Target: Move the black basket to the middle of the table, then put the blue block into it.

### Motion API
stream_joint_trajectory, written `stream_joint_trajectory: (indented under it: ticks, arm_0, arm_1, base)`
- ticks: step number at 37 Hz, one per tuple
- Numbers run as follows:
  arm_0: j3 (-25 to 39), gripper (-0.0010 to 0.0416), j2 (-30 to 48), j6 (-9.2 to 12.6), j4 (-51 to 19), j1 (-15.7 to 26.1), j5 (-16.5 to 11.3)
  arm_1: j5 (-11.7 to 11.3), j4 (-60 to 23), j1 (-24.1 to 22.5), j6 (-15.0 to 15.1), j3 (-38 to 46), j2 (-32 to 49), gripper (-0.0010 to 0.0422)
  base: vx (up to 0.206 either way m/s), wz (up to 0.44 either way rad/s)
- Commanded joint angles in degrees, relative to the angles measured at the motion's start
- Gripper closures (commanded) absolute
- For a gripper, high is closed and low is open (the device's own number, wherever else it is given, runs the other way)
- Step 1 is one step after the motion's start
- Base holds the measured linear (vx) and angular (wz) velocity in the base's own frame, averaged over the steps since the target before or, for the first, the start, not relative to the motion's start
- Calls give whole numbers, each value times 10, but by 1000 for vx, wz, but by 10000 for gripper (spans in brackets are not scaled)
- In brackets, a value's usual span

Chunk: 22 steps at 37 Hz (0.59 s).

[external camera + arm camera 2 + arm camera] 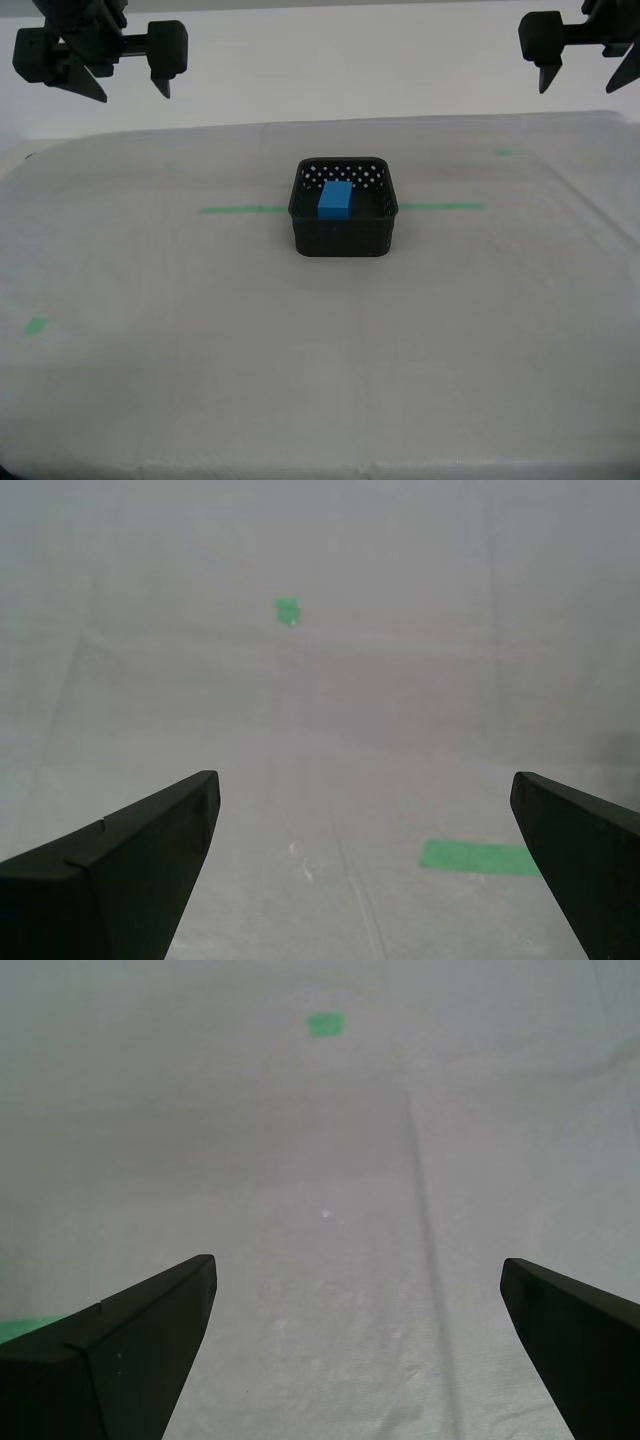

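The black basket (pixel 344 209) sits upright around the middle of the table (pixel 150 330), right on the thin green tape line (pixel 242 210), which shows on both sides of it. And there's the blue block (pixel 335 198), lying inside the basket, toward its far wall, fully within the rim.

Both arms hang high above the far edge of the table, one at the exterior view's left, one at the exterior view's right, well apart from the basket. Which arm is which, I cannot tell from the wrist views: neither shows the basket.

My first gripper (pixel 358 1350) has its fingers (pixel 110 1350) spread wide with nothing between them, only pale cloth below, a small green mark (pixel 325 1024) farther off, and a sliver of green tape peeking past one finger.

My second gripper (pixel 365 865) is likewise spread wide and empty, over bare cloth, with a strip of green tape (pixel 478 857) close beside one finger (pixel 115 870) and another small green mark (pixel 288 610) beyond.

A further green mark (pixel 36 326) lies on the cloth near the exterior view's left edge.
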Motion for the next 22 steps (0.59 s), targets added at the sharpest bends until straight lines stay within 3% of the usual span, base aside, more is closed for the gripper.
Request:
stream_joint_trajectory:
  ticks: [1,22]
  arm_0:
    - [0,7,0,0,0,0,0]
    - [0,7,0,0,0,0,0]
  arm_1:
    - [-12,4,0,9,-2,1,12]
    - [-12,6,0,19,-2,0,12]
  base:
    - [0,0]
    - [0,0]
